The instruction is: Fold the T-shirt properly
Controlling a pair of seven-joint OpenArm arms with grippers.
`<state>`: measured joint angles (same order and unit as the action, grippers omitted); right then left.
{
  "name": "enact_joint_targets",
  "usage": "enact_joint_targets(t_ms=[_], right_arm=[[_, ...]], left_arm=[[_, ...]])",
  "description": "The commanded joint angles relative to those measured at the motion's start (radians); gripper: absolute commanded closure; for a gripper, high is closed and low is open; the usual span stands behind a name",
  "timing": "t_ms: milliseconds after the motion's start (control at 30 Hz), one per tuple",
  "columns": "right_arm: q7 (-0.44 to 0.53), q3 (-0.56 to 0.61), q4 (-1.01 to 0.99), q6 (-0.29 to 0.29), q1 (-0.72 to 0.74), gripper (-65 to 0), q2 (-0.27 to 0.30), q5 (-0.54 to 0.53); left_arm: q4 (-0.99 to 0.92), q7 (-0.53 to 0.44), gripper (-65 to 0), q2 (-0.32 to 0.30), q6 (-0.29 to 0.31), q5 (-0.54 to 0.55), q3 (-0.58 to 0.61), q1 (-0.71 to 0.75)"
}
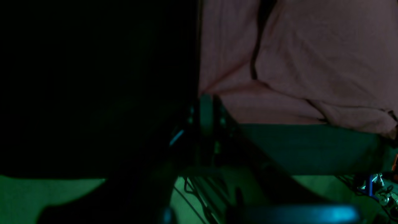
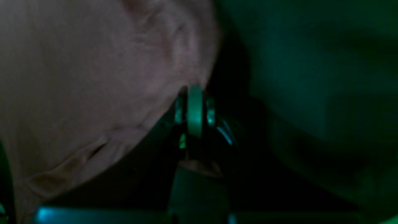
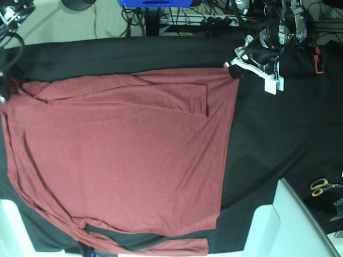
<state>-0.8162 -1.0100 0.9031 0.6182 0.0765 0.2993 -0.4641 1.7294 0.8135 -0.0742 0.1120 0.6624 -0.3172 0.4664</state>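
The left tool [image 3: 236, 68] sits at the far right corner of the T-shirt [image 3: 123, 155], its jaws closed narrow and pinching the cloth edge there; in the left wrist view the tool's [image 1: 206, 102] tip meets the pale fabric fold [image 1: 311, 62]. The right tool [image 2: 195, 93] is likewise closed narrow, its tip against the shirt's edge [image 2: 93, 77] in its own wrist view; in the base view it is lost at the frame's far left edge, and whether it truly grips cloth I cannot tell.

The T-shirt lies spread flat on the black cloth sheet [image 3: 268, 139] that covers the table, filling the left and middle of it. Its long axis runs from side to side across the table. One sleeve is folded across the body near the far edge; another strip of sleeve [image 3: 161, 245] lies along the near edge. Yellow-handled scissors [image 3: 323, 186] rest near the table's right edge, well apart from the shirt.
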Motion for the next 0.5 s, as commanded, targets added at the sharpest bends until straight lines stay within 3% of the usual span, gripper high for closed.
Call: enact_joint_targets(t_ms=[0,133,200,400,467], right_arm=[[0.013,-0.002,0.017,0.004,0.013,-0.8,0.027,-0.014],[0.014,-0.002,0.015,0.002,0.03,-1.7,0.018,-0.014],[0.014,-0.002,0.023,0.001,0.03,-5.1,0.018,-0.014],[0.03,-0.008,0.055,0.001,0.024,-39.6,0.019,-0.014],[0.053,-0.008,0.104,-0.007,-0.002,-44.9,0.013,-0.014]], left_arm=[[0.014,-0.012,0.0,-0.005,0.005,0.01,0.0,-0.011],[0.013,-0.012,0.0,-0.002,0.005,0.01,0.0,-0.021],[0.013,-0.012,0.0,-0.002,0.005,0.009,-0.001,-0.021],[0.013,-0.015,0.0,-0.008,0.005,0.0,-0.01,-0.016],[0.013,-0.015,-12.0,-0.016,0.005,0.0,-0.012,-0.014]])
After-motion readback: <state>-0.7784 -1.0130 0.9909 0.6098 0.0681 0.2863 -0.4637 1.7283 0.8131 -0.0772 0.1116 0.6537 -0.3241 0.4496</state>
